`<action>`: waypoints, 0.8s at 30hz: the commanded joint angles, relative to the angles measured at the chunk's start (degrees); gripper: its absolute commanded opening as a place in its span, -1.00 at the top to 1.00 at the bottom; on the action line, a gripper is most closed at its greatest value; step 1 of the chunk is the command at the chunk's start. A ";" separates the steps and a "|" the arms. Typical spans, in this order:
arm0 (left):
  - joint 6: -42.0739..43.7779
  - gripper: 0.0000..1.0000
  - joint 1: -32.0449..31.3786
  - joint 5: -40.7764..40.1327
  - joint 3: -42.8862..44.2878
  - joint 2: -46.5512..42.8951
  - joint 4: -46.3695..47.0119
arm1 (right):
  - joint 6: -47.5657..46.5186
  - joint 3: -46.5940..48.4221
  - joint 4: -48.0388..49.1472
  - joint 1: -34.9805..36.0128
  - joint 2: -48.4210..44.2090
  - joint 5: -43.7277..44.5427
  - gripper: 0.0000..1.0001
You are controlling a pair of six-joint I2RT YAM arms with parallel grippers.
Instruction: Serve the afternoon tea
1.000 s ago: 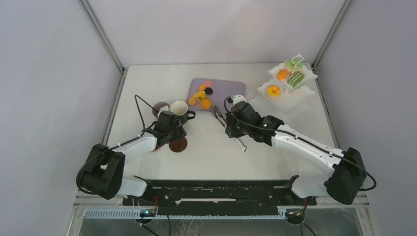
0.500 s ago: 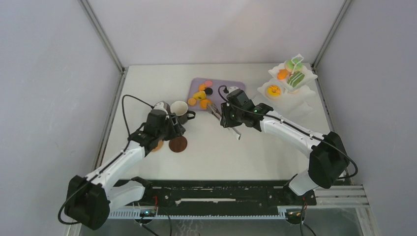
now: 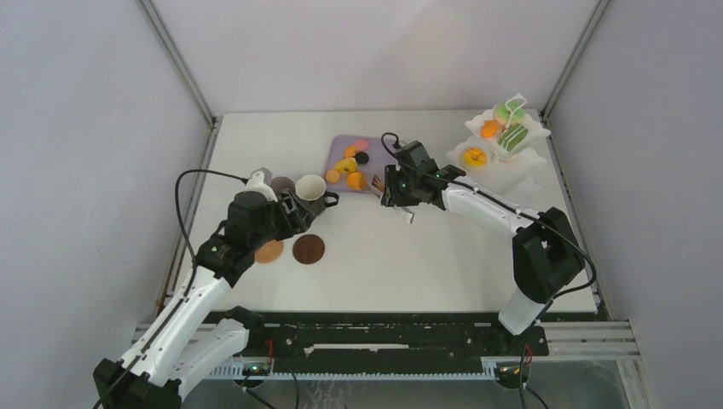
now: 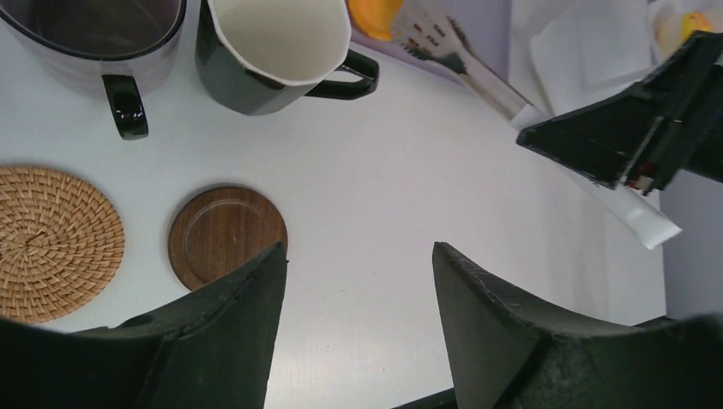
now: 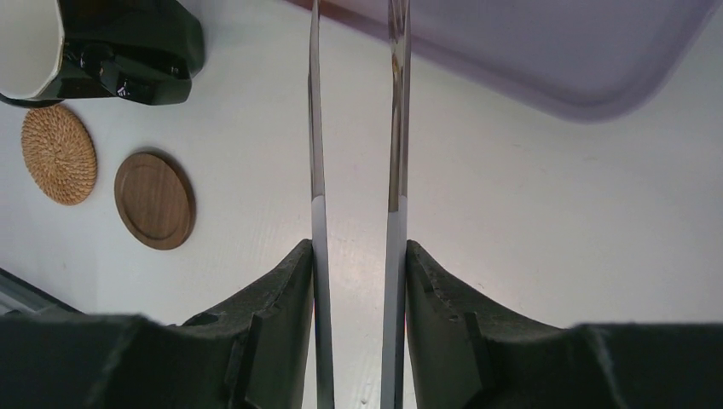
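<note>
My left gripper (image 4: 358, 256) hangs open above bare table with nothing between its fingers. It is just beyond the wooden coaster (image 4: 223, 234) and the woven coaster (image 4: 55, 243). Beyond them stand the mauve mug (image 4: 94, 34) and the dark mug with a white inside (image 4: 273, 47). From above, the left gripper (image 3: 292, 220) sits just near of both mugs. My right gripper (image 5: 358, 251) is shut on the long white tongs (image 5: 395, 170), whose two arms point at the lilac tray (image 5: 546, 51). The tongs' tips (image 3: 375, 181) reach the pastries (image 3: 348, 166) on that tray. The white tiered stand (image 3: 499, 141) holds several pastries.
The right gripper (image 4: 648, 128) with the tongs shows at the right of the left wrist view. Both coasters (image 3: 309, 249) lie bare near of the mugs. Grey walls close in the table on the left, back and right.
The left arm has risen, uncovering most of the woven coaster, and its jaws have widened. The right gripper has carried the tongs away from me toward the tray, the tongs' arms spreading slightly.
</note>
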 commanded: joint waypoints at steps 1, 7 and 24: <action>-0.14 -0.39 -0.18 -0.52 2.80 -2.74 -0.30 | 2.87 3.15 5.91 -1.36 0.86 -4.01 0.05; 0.59 -0.52 -0.07 -0.33 2.32 -2.87 -0.82 | 4.49 4.09 7.86 -1.85 3.69 -6.81 0.08; 2.91 -0.90 -0.09 -2.96 4.93 -3.58 -3.49 | 4.27 3.65 4.10 -2.38 -4.77 -3.40 1.00</action>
